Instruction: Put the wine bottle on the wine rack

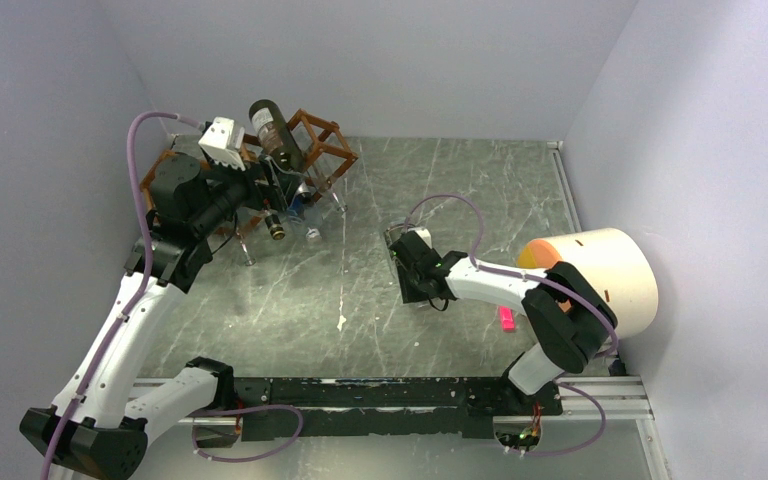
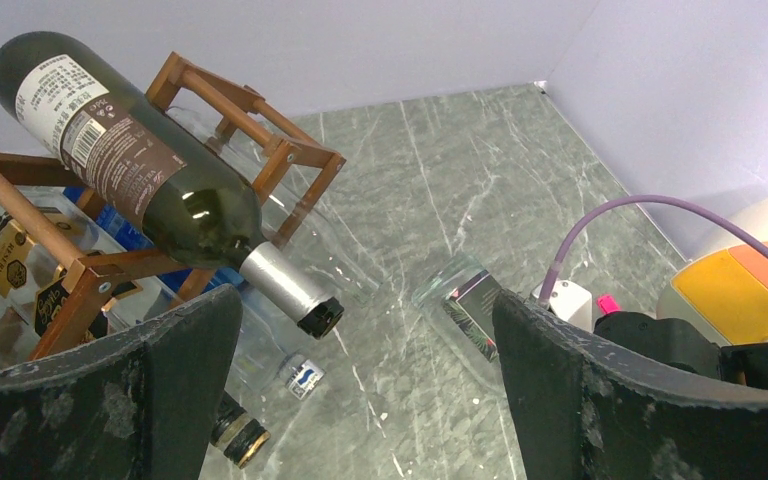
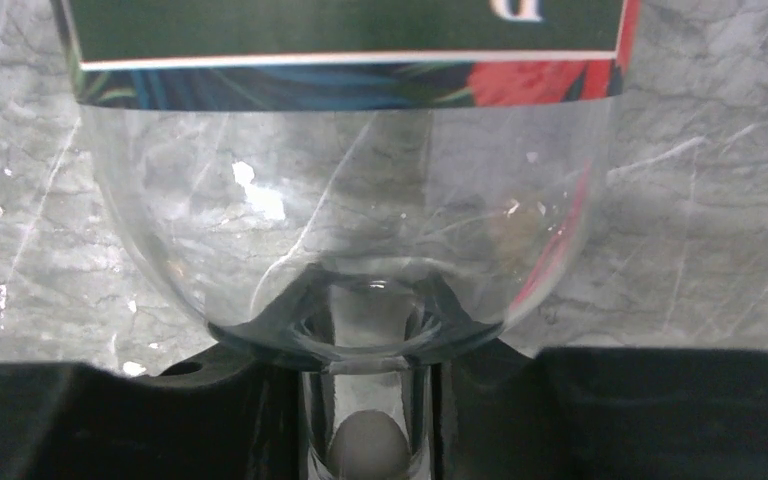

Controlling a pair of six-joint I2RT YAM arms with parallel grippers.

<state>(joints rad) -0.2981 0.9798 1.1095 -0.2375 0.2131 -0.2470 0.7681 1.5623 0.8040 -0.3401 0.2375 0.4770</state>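
While the clear green-labelled bottle sits mid-frame in the top view, neck pinched in our right tool, we see a dark wine bottle lying tilted across the wine rack at upper left, our left tool gaping empty just beside it.

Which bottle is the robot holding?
The clear bottle with the green label, its neck pinched in the right gripper. The dark green bottle lies on the wine rack, in no gripper.

overhead and left wrist: shared wine rack
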